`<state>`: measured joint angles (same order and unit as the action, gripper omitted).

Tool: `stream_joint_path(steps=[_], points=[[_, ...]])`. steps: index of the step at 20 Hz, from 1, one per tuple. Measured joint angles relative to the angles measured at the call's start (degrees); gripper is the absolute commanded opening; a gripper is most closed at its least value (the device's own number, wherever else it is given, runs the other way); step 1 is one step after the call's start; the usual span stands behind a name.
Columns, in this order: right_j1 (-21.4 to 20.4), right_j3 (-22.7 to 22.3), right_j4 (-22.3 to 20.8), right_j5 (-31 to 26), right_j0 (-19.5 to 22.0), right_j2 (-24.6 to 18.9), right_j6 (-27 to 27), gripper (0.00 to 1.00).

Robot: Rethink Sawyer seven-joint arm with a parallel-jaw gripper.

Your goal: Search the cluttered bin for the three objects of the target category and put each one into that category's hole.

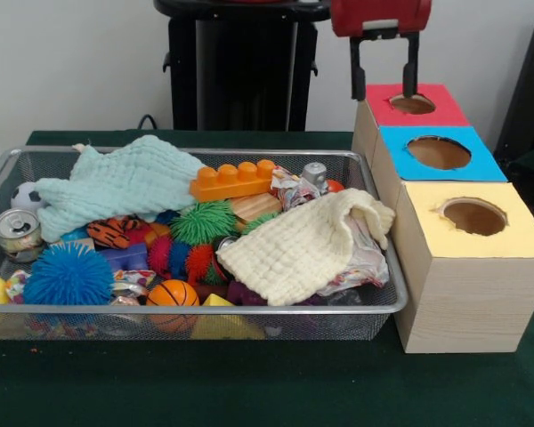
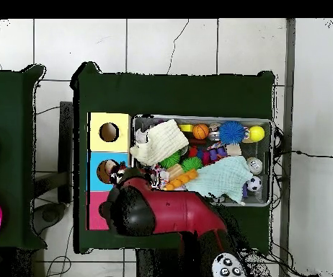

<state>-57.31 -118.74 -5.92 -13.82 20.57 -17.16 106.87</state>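
Observation:
My gripper (image 1: 384, 93) hangs open and empty just above the round hole (image 1: 413, 104) of the red-topped box (image 1: 427, 114), one fingertip over the hole's rim. The silver wire-mesh bin (image 1: 196, 309) stands to the left of the boxes, full of clutter. An orange toy with black tiger stripes (image 1: 109, 234) lies at its left, partly under the mint cloth. I see a pale yellow-tan toy. In the overhead view the arm (image 2: 162, 213) covers the red box and the gripper; the bin (image 2: 270, 166) shows beside it.
A blue-topped box (image 1: 439, 153) and a yellow-topped box (image 1: 473, 216) stand in front of the red one. The bin holds a mint cloth (image 1: 125, 182), a cream cloth (image 1: 298, 249), an orange brick (image 1: 234, 180), spiky balls (image 1: 68, 276), a small basketball (image 1: 173, 294) and a can (image 1: 16, 231).

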Motion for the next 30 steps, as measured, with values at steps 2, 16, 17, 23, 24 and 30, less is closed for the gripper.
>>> stream_joint_path(steps=[2, 16, 17, 23, 24, 30], points=[[1.16, 1.17, -1.80, 0.00, 2.30, -1.38, 0.00, 1.00], [11.12, 7.26, -15.43, -0.02, 15.79, -10.35, -0.06, 1.00], [11.97, 7.70, -16.39, -0.02, 17.07, -11.16, -0.06, 1.00], [17.20, 10.22, -21.47, -0.57, 25.12, -16.16, -0.11, 1.00], [17.76, 10.56, -21.92, -0.90, 26.05, -16.81, -0.11, 1.00], [20.36, 12.45, -24.73, -4.21, 30.52, -20.48, -0.43, 1.00]])
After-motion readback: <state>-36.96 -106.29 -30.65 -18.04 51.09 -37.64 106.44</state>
